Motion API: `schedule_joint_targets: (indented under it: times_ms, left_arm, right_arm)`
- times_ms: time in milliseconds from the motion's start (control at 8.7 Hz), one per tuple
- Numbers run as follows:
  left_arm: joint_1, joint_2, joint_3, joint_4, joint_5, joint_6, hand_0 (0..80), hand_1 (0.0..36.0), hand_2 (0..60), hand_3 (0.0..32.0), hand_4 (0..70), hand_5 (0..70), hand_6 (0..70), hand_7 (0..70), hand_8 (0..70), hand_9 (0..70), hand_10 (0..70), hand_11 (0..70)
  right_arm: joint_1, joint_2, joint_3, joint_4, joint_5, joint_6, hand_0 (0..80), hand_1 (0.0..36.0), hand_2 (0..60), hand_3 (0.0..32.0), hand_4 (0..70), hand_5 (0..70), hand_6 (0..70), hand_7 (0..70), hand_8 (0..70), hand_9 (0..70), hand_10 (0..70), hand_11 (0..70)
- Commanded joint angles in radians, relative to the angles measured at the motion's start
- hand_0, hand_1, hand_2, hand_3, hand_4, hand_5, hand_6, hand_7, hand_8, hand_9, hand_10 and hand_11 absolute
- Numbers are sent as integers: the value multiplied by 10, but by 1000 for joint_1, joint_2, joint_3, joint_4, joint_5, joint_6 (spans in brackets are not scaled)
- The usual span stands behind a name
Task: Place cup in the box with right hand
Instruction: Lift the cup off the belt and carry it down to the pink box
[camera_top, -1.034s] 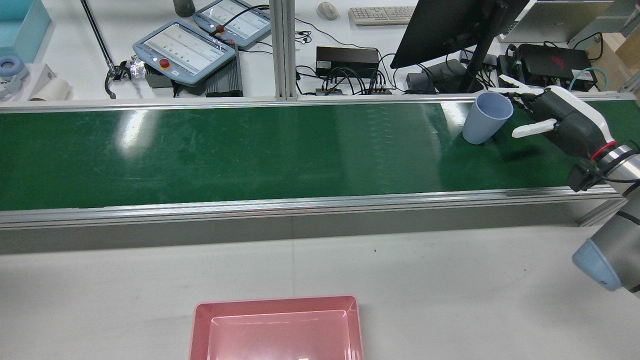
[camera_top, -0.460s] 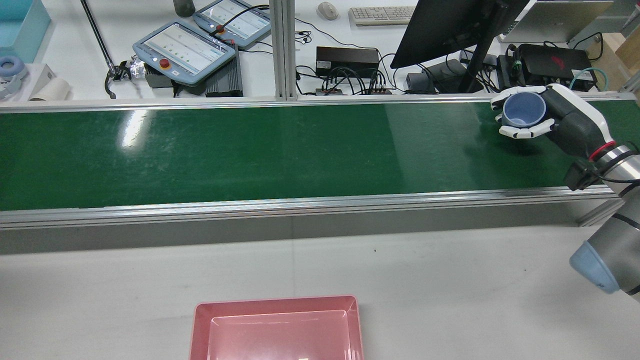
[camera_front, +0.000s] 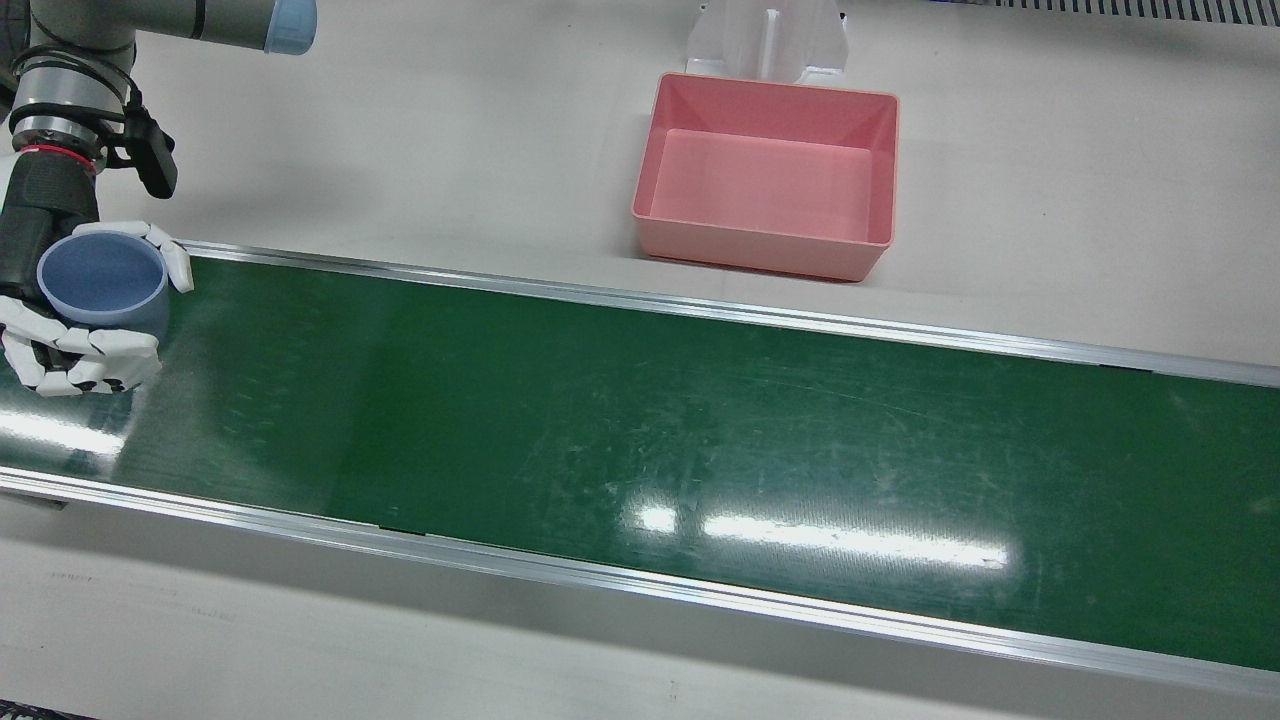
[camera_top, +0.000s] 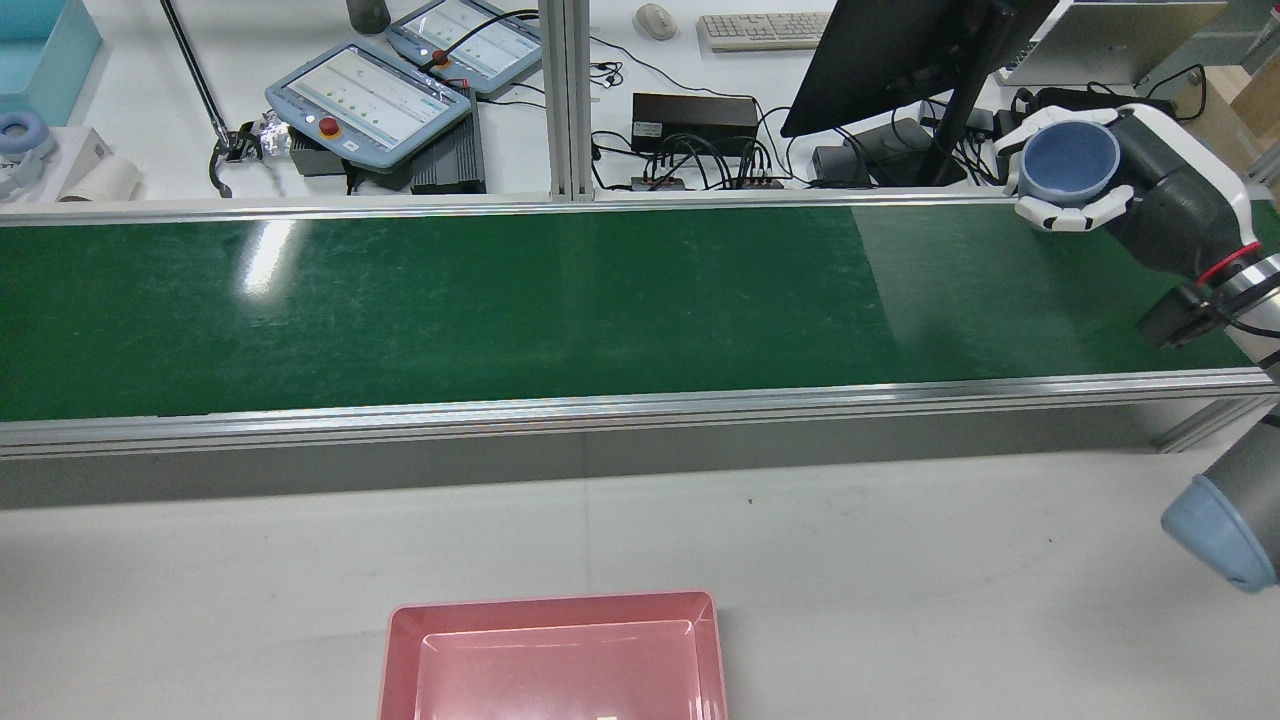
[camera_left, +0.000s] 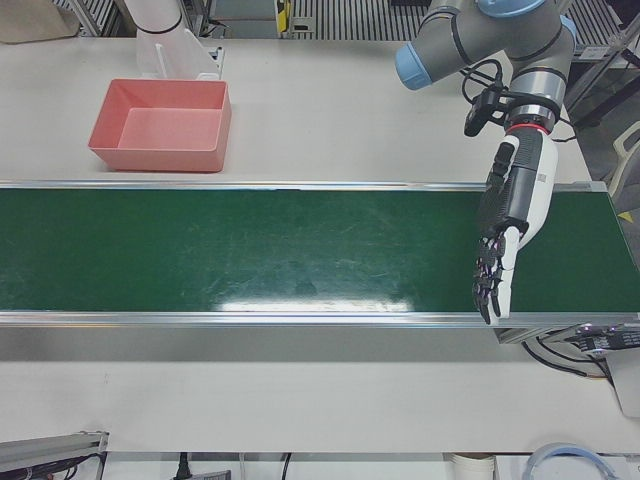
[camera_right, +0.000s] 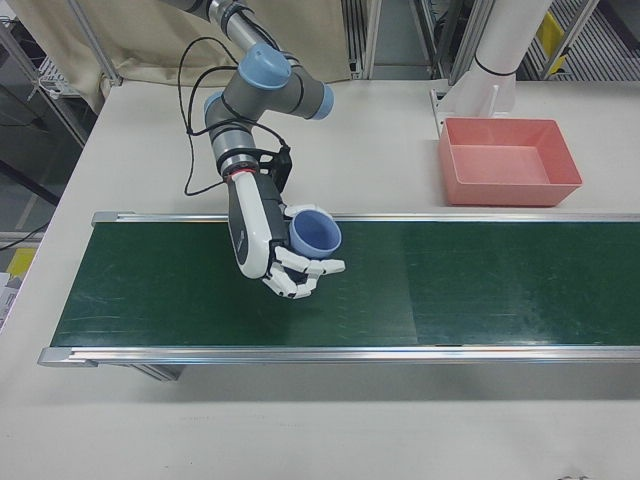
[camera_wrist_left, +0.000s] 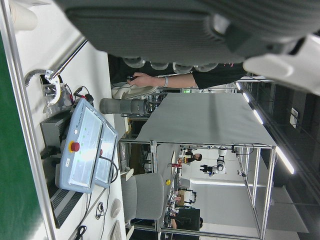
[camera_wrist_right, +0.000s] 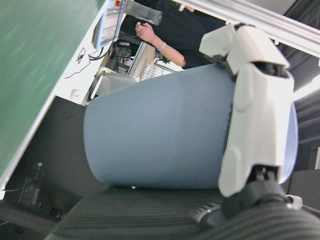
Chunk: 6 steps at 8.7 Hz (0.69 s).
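Above green conveyor belt (camera_front: 640, 430), right hand (camera_right: 275, 255) clasps a plain pale-blue tapered cup (camera_right: 314, 234), mouth upward.

Grey arms with pale blue joint caps; robot hand (camera_right: 285, 262) black-palmed, white-fingered, red-ringed wrist.

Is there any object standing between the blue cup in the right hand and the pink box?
Nothing visible does. The cup is held in the right hand above the green belt, and only bare belt and white table lie toward the box.
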Motion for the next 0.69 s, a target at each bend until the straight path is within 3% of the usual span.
schedule_joint_targets:
  times_ms: [0,115,345,575]
  left_arm:
    - [-1,0,2,-2,1,0,0,0,0,0,0,0,0,0,0,0,0,0]
    - [-1,0,2,-2,1,0,0,0,0,0,0,0,0,0,0,0,0,0]
    - [-1,0,0,0,1,0,0,0,0,0,0,0,0,0,0,0,0,0]
    - [0,0,0,2,1,0,0,0,0,0,0,0,0,0,0,0,0,0]
  right_arm:
    - [-77,9,243,-134,1,-1,600,360,600,0,305,184,307,700,450,700,298,460]
    - [-164,15,312,-173,4,-5,638,360,600,0,351,184,309,700,446,700,293,454]
    - [-403,41,423,-228,99,-82,643,360,600,0,337,180,308,700,437,693,280,437]
    - [-656,94,449,-228,213,-177,670,360,600,0,344,176,301,700,421,672,262,415]
